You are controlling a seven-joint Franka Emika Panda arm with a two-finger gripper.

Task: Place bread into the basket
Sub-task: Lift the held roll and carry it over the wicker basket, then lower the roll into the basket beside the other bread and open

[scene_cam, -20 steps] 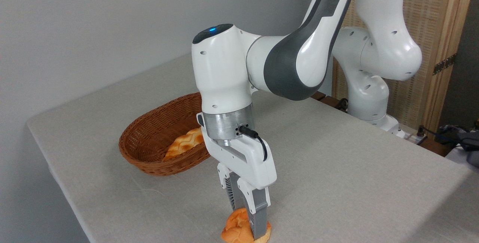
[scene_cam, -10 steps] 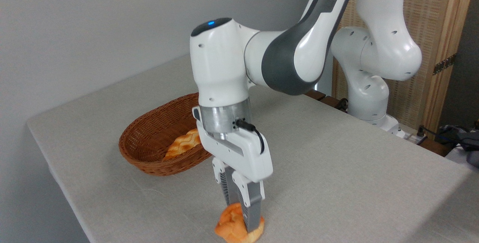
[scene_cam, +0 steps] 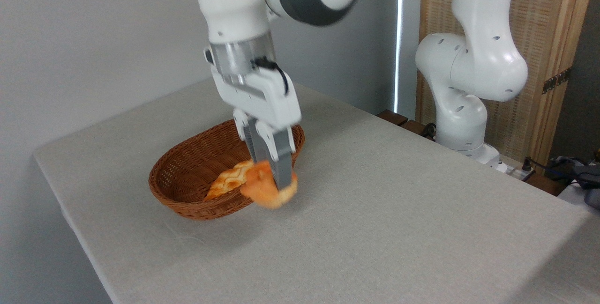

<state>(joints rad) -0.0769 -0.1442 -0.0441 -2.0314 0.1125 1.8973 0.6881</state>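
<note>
Grey cloth is covering the tabletop [scene_cam: 398, 229], with a plain wall behind it and a wicker screen standing to the right. Working outward from the jaws: they are pinching the bun [scene_cam: 267, 190] between them, one grey finger [scene_cam: 283, 163] crossing its near face, and the gripper [scene_cam: 271, 183] is pointing down from a raised wrist. That is the change that matters, because a second ago the bun was sitting on the cloth at the near edge with the jaws closing around it, half a second ago it was just tilting up off the surface, and now it is hanging clear in the air, blurred by motion, having travelled up and back toward the basket [scene_cam: 187, 173]. From this view it is overlapping the basket's near right rim, though whether it is already above the opening or only in front of it is hard to tell. A braided loaf [scene_cam: 229, 180] is lying inside, just beside where the bun is hanging. I judge the pickup to be done and the carry to be well under way; what is probably remaining is a short move over the hollow, a lowering, and a release, with the loaf leaving less free room on that side.
</note>
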